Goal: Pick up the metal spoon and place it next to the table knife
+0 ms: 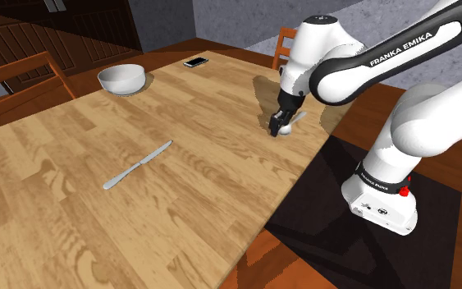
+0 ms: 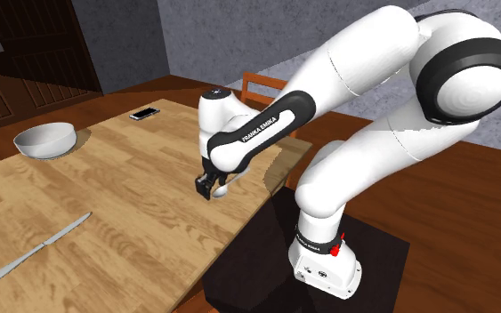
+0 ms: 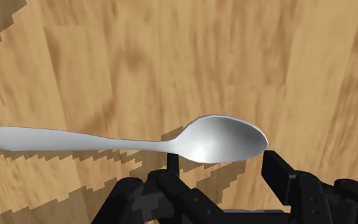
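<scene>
— Firmly closed?

— Seemingly so: fingers [image 3: 278, 170] pressed against the two ends of the metal spoon's [image 3: 215, 140] bowl, one at the neck, one at the tip. Whole gripper [image 3: 220, 167] low over the wooden table [image 1: 221, 181], near the edge closest to the stand [image 1: 319, 205].

— Worth worrying about that hold?

— Very much. Rounded, slick bowl, narrow contact, and a long handle sticking out sideways past one finger. Could swing or pivot in the clasp during the carry, or squirt out altogether.

— And the destination?

— Beside the table knife [image 1: 137, 165], well apart from the gripper, toward the shoulder view's left, lying alone on bare wood. Long traverse, so plenty of chance for slipping.

— Anything else?

— Could nudge the knife with that outstretched handle on the way down, if lowered too close. Better to set down parallel, just beside, not touching. Cannot tell whether lifted clear of the wood or resting on it.
</scene>
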`<control>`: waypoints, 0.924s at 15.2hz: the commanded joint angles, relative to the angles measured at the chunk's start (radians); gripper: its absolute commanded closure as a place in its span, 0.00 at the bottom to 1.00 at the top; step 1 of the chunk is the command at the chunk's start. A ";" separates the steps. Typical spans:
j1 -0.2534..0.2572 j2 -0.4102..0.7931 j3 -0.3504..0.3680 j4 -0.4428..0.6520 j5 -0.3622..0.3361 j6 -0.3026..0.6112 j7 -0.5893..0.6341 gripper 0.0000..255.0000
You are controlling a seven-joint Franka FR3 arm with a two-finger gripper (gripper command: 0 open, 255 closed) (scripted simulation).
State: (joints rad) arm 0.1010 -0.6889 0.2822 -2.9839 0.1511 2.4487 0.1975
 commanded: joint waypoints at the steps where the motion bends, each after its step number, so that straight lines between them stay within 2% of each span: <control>1: 0.000 -0.026 -0.007 0.013 -0.003 -0.039 -0.003 1.00; 14: -0.004 -0.147 -0.043 0.132 -0.025 -0.278 -0.016 1.00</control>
State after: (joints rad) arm 0.0972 -0.8295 0.2419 -2.8639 0.1282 2.1896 0.1818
